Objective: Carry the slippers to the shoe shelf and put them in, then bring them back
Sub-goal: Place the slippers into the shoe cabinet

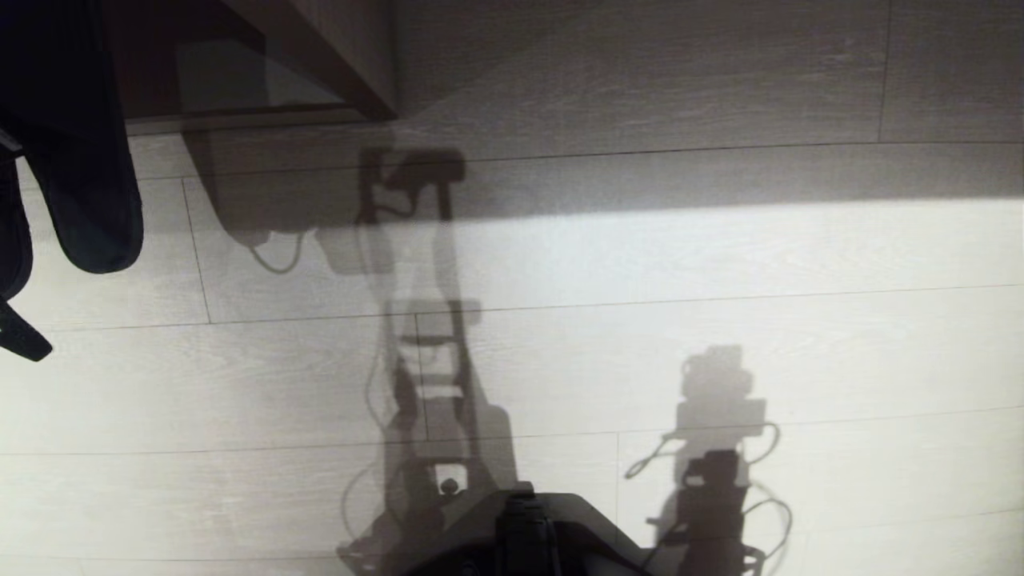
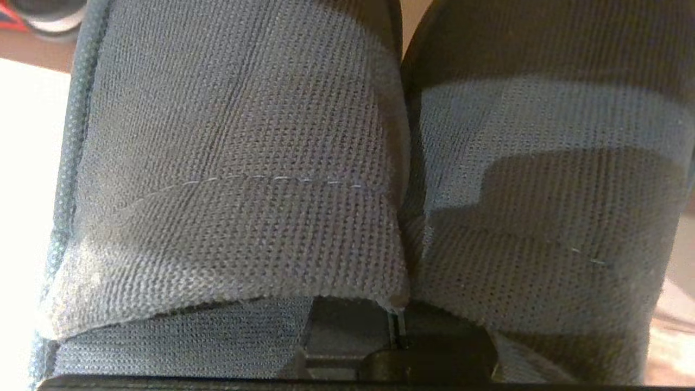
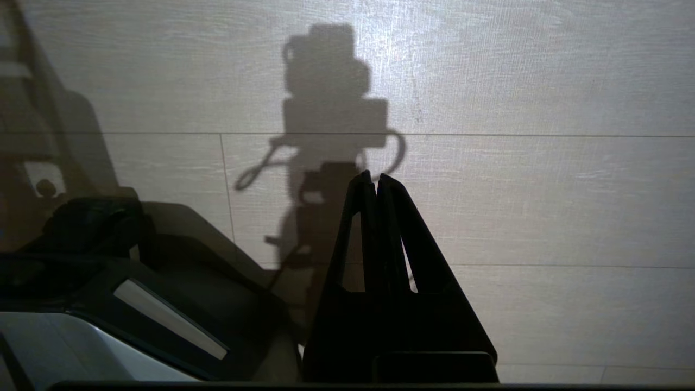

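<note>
- Pale plank floor (image 1: 720, 264) carries robot shadows; dark wood furniture corner (image 1: 336, 72) stands beyond.
- Slippers (image 2: 244, 179), dark woven fabric, hang side by side, pinched by left fingers (image 2: 402, 331).
- Right fingers (image 3: 376, 187) pressed together, empty.

The slippers (image 2: 239, 163) are matt, coarse-woven dark cloth with stitched seams; the floor (image 1: 720, 264) looks like pale, faintly glossy wood-grain planks.

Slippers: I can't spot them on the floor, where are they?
The slippers hang off the floor at the head view's far left, side by side in the left gripper, below the wooden furniture corner.
</note>
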